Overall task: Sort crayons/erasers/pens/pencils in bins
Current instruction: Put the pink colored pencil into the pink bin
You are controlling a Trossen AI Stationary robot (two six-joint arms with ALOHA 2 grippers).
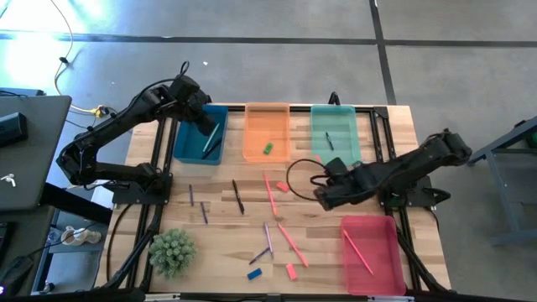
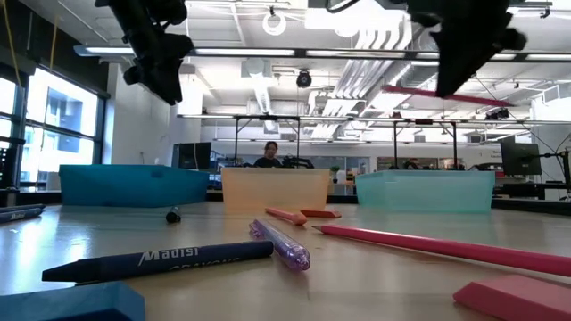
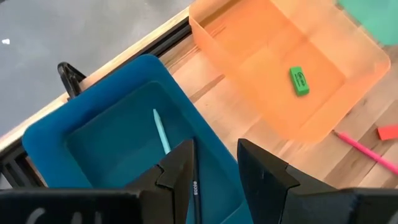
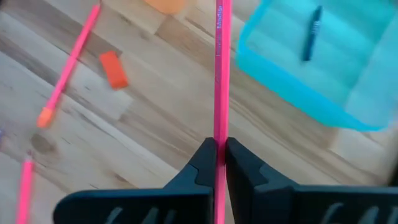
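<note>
Left tool [image 3: 214, 171] hovers over the blue bin [image 1: 201, 134], fingers parted, nothing gripped; a light teal stick [image 3: 161, 132] and a dark pen [image 3: 195, 193] lie right below it. Green eraser [image 3: 299, 81] sits in the orange bin [image 3: 348, 50] next door. Right tool [image 4: 220, 163] is clamped on a pink pencil [image 4: 219, 68], teal bin [image 4: 348, 106] just ahead, above the desk [image 4: 155, 124].

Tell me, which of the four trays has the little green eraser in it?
The orange tray, second from the left; its green eraser is alone there, while the others hold only thin sticks.
</note>
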